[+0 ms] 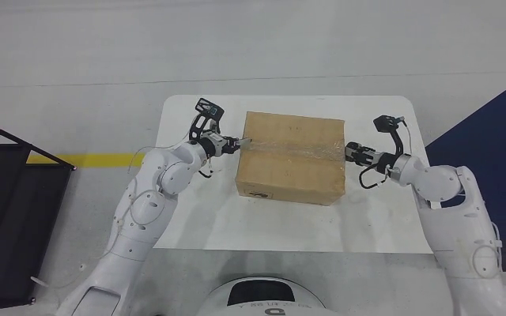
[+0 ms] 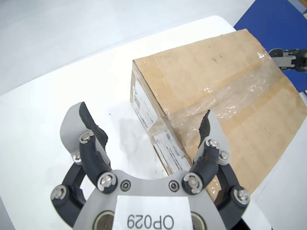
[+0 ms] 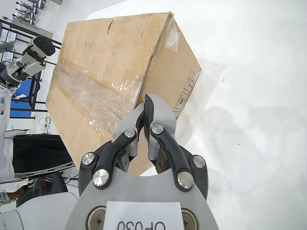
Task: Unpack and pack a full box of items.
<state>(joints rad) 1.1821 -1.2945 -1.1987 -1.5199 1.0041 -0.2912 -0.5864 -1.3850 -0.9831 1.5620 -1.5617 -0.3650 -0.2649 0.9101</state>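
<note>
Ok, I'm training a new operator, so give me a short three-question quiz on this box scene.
1. True or false: the brown cardboard box on the white table has its flaps open.
2. Which gripper is open? A) left gripper B) right gripper C) both
3. Fill in: the box's top seam is sealed with clear ____.
Key: 1 false; 2 A; 3 tape.

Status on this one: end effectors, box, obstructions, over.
Left end effector open at one end of the box. Right end effector shut at the opposite end. Box taped shut, on the table. Nothing in the way.
</note>
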